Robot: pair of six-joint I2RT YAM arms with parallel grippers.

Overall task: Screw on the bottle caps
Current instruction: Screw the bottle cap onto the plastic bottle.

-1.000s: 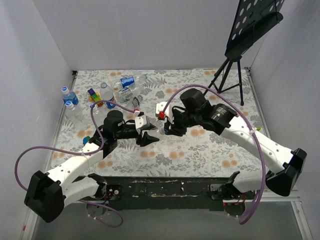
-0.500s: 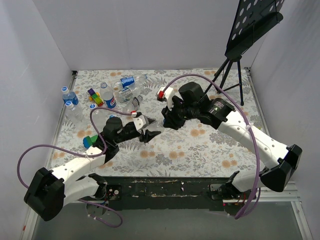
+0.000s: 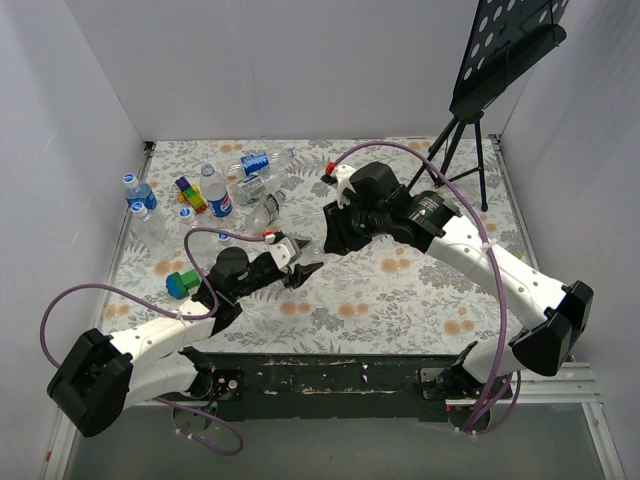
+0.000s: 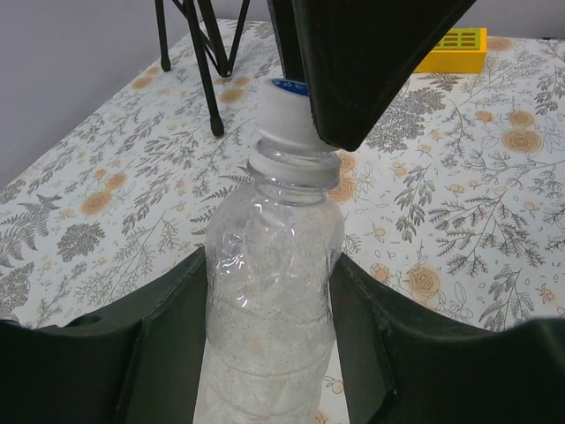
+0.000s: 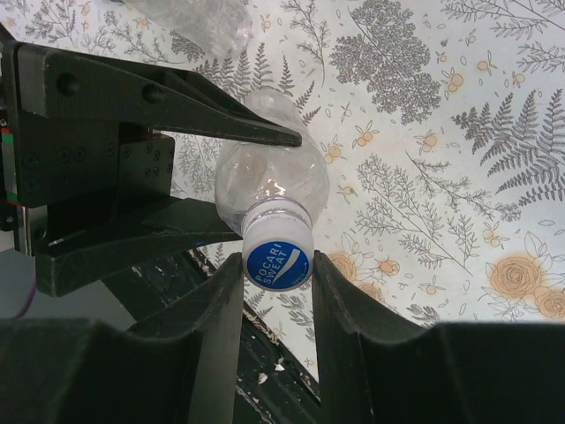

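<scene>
In the top view, the left gripper (image 3: 302, 263) and the right gripper (image 3: 329, 242) meet near the middle of the floral table (image 3: 420, 300); what they hold is hard to make out here. Other bottles (image 3: 245, 185) cluster at the upper left, a green-and-blue toy (image 3: 180, 284) lies at mid-left, and a music stand (image 3: 505, 50) rises at the upper right. In the left wrist view, the left fingers (image 4: 172, 344) are clamped on both sides of a clear bottle (image 4: 269, 283) at the lower centre, which stands upright with its cap (image 4: 284, 108) on the neck, a right finger (image 4: 371, 62) pressed against it. A yellow block (image 4: 453, 46) lies at the upper right. In the right wrist view, the right fingers (image 5: 353, 327) pinch the blue-topped cap at centre, narrow around it.
</scene>
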